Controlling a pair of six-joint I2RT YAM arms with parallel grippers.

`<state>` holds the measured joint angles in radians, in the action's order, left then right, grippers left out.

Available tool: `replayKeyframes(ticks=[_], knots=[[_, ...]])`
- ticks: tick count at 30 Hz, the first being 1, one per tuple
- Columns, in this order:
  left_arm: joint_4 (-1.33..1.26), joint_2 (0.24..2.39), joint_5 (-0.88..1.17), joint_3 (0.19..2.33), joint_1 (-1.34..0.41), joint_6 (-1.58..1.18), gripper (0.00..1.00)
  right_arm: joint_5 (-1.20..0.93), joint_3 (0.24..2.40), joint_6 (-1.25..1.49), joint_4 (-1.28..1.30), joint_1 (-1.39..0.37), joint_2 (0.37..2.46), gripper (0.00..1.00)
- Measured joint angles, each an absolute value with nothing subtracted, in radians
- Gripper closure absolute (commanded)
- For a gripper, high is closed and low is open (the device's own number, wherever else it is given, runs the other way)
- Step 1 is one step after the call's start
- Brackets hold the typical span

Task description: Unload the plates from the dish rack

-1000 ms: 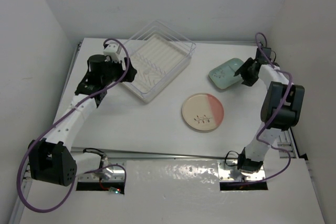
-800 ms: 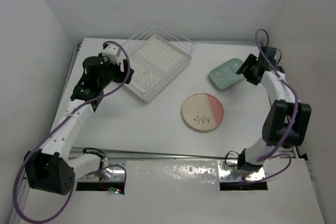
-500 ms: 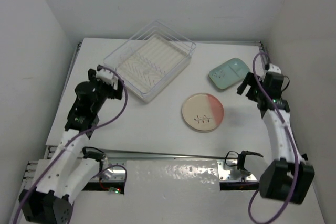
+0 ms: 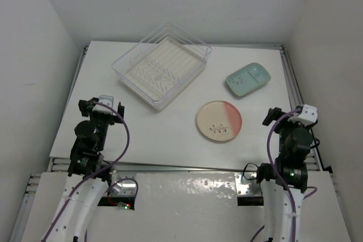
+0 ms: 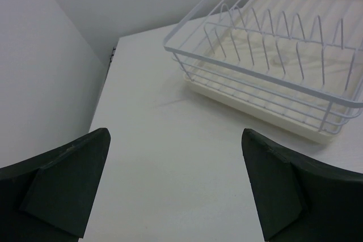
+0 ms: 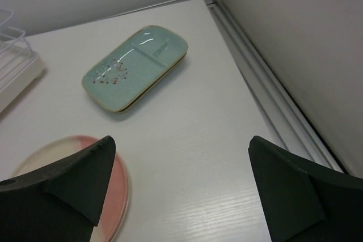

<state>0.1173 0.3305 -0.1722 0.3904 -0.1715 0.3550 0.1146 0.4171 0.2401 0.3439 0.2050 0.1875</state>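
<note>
The dish rack (image 4: 161, 65) stands at the back left, a white wire frame with a white ribbed base. In the left wrist view the dish rack (image 5: 272, 66) shows bare wire prongs and no plate. A mint-green divided plate (image 4: 248, 79) lies flat at the back right. A round cream-and-pink plate (image 4: 219, 121) with a dark sprig lies in the middle. My left gripper (image 4: 102, 107) hangs open near the front left, well short of the rack. My right gripper (image 4: 286, 118) is open at the front right, with the mint plate (image 6: 135, 66) ahead and the pink plate (image 6: 116, 196) at its left finger.
White walls close in on the left, back and right. A metal rail (image 6: 272, 100) runs along the table's right edge, close to my right gripper. Bare white tabletop (image 5: 170, 157) lies under my left gripper (image 5: 176, 185).
Both arms have drawn back to the near edge, the left away from the rack and the right away from the mint plate. Both grippers have opened wider.
</note>
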Motion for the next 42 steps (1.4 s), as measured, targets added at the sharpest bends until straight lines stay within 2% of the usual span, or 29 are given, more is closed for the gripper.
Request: replayKeyframes(ticks=[12, 42], knots=[[0.21, 0.341, -0.315, 0.421, -0.171, 0.229, 0.0, 0.208, 0.467, 0.16, 0.487, 0.205, 0.14, 0.01], [0.261, 0.336, -0.262, 0.43, -0.171, 0.184, 0.0, 0.2, 0.505, 0.112, 0.553, 0.205, 0.137, 0.01]])
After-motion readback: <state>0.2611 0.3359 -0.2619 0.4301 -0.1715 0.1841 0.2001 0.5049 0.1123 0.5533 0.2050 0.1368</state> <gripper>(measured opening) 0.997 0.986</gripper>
